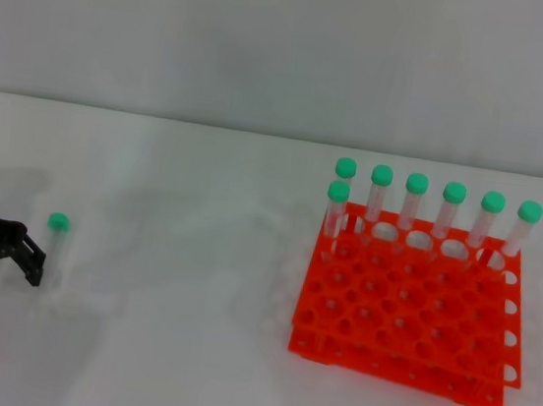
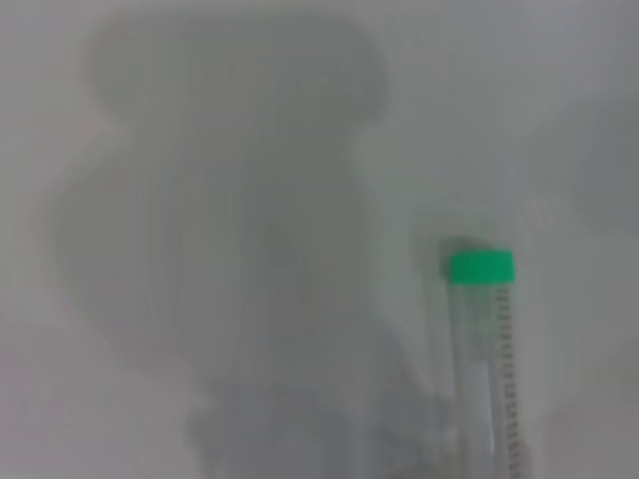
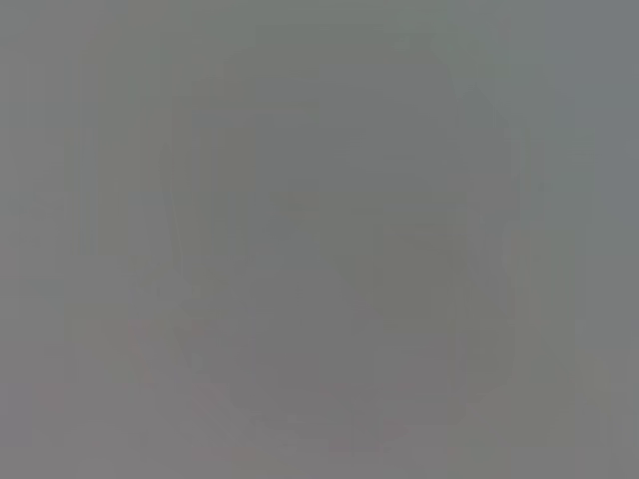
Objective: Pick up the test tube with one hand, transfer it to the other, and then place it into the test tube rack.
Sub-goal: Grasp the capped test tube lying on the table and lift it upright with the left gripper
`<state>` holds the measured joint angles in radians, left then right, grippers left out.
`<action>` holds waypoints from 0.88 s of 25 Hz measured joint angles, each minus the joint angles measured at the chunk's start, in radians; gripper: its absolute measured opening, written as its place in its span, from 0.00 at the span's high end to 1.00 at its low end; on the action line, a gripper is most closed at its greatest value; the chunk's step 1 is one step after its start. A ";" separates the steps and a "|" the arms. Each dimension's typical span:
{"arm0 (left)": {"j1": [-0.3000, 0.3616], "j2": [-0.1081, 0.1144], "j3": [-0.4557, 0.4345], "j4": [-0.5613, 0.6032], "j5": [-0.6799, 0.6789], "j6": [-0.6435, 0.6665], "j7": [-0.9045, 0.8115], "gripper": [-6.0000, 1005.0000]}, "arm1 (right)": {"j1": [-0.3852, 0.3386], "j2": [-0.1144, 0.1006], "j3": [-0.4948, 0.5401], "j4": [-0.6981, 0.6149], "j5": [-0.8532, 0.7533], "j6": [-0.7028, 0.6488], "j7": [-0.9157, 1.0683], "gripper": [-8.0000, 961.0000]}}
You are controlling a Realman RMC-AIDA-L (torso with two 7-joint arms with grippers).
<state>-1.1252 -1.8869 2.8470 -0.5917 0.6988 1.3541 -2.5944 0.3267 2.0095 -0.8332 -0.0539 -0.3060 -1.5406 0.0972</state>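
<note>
A single test tube [image 1: 57,241] with a green cap lies on the white desk [image 1: 164,348] at the left side, its cap pointing toward the far edge. The left end effector [image 1: 8,268] sits low at the left edge, just left of the tube and very near it; its fingers are open. In the left wrist view the tube [image 2: 481,359] appears alone on the desk. To the right stands the orange test tube rack [image 1: 408,304], holding seven green-capped tubes [image 1: 413,203] along its far side. The right end effector is out of sight.
</note>
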 joint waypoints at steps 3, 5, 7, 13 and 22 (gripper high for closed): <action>0.000 0.002 0.000 0.000 0.000 -0.015 -0.001 0.21 | 0.001 0.000 0.001 0.000 0.002 0.002 0.000 0.27; 0.000 0.001 0.000 0.001 -0.002 -0.022 -0.001 0.31 | 0.002 0.000 0.002 0.000 0.002 0.002 -0.001 0.27; 0.000 -0.002 0.000 0.007 -0.004 -0.035 0.000 0.42 | 0.004 0.000 0.002 0.000 0.003 0.002 -0.002 0.27; 0.000 -0.005 -0.001 0.051 -0.008 -0.058 -0.003 0.45 | 0.005 0.000 0.001 -0.007 0.003 0.011 -0.012 0.27; -0.003 0.001 -0.002 0.093 -0.002 -0.073 -0.028 0.49 | 0.006 0.000 0.002 -0.009 -0.001 0.014 -0.013 0.27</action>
<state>-1.1286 -1.8862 2.8455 -0.4992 0.6970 1.2807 -2.6220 0.3328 2.0095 -0.8316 -0.0629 -0.3069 -1.5265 0.0843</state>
